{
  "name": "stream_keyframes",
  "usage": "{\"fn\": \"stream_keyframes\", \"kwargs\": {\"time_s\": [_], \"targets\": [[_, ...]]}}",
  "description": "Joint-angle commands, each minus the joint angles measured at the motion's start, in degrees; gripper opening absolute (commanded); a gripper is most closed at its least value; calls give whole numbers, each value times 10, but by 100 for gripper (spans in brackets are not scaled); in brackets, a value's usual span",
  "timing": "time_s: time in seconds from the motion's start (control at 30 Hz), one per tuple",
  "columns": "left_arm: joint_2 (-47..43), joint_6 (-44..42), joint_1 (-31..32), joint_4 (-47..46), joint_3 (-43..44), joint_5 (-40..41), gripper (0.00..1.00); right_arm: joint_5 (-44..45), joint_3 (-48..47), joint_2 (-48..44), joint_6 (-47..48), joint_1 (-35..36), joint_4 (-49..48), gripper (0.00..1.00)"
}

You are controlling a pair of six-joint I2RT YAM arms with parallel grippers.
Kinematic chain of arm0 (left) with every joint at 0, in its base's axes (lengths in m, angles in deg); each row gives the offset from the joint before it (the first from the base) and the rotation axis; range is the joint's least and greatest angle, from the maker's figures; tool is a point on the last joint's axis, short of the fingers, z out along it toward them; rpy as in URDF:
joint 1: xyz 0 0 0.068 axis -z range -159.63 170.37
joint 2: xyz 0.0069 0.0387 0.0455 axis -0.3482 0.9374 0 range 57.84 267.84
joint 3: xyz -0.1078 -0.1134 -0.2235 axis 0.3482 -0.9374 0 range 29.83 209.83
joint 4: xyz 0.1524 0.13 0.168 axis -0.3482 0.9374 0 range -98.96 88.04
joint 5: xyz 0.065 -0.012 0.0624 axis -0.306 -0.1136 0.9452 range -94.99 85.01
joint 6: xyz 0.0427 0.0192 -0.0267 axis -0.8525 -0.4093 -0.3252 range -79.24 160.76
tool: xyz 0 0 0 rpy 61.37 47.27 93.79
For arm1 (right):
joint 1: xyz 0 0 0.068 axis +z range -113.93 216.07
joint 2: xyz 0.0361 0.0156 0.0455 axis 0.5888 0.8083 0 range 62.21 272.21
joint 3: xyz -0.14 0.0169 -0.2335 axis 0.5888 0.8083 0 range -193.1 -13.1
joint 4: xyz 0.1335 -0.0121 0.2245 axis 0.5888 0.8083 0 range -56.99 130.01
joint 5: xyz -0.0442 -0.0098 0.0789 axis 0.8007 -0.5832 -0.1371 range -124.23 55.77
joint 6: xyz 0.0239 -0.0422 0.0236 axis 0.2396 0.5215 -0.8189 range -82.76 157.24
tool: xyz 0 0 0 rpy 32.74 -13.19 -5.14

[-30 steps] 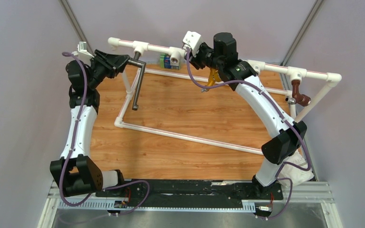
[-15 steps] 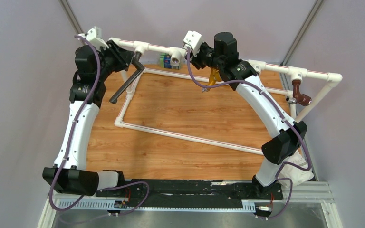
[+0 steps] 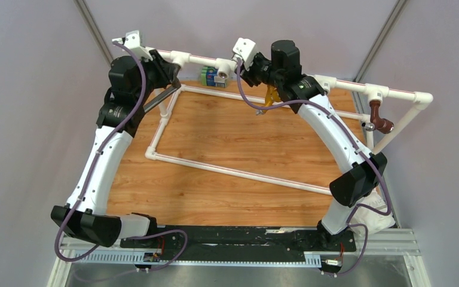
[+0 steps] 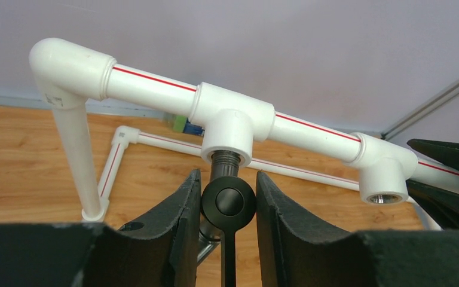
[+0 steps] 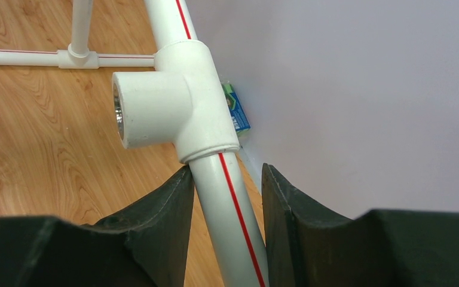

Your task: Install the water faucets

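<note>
Left wrist view: left gripper (image 4: 228,182) clamped on round head of dark faucet (image 4: 229,204), threaded end at far-left tee (image 4: 234,116) socket; right gripper (image 5: 224,179) clasping white pipe (image 5: 230,209) beside middle tee (image 5: 167,101), blue-green box (image 5: 236,111) behind.

A white pipe frame (image 3: 233,172) stands on the brown wood counter (image 3: 227,137). Thin red lines run along its pipes. The top pipe at the back has fat white joints. One joint (image 5: 152,107) has a round hole with shiny metal inside. A small orange tap (image 3: 268,95) is by the back pipes near the middle. A brown tap (image 3: 378,118) hangs at the right end. A little green and blue box (image 3: 209,76) sits by the back wall (image 3: 227,24). A white crumpled thing (image 3: 373,216) lies at the near right corner.
</note>
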Motion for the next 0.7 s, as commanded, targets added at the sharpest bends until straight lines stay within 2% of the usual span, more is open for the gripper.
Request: {"fn": "stream_keyframes", "kwargs": {"time_s": [0.0, 0.23, 0.47, 0.67], "targets": [[44, 71, 121, -13, -4, -217, 40, -64, 23, 31, -72, 35, 63, 0], [48, 90, 142, -20, 2, -237, 54, -62, 24, 32, -71, 35, 64, 0], [20, 81, 142, 1, 24, -204, 57, -61, 25, 31, -72, 35, 63, 0], [4, 61, 136, 67, 96, -159, 62, -60, 26, 30, -71, 35, 63, 0]]}}
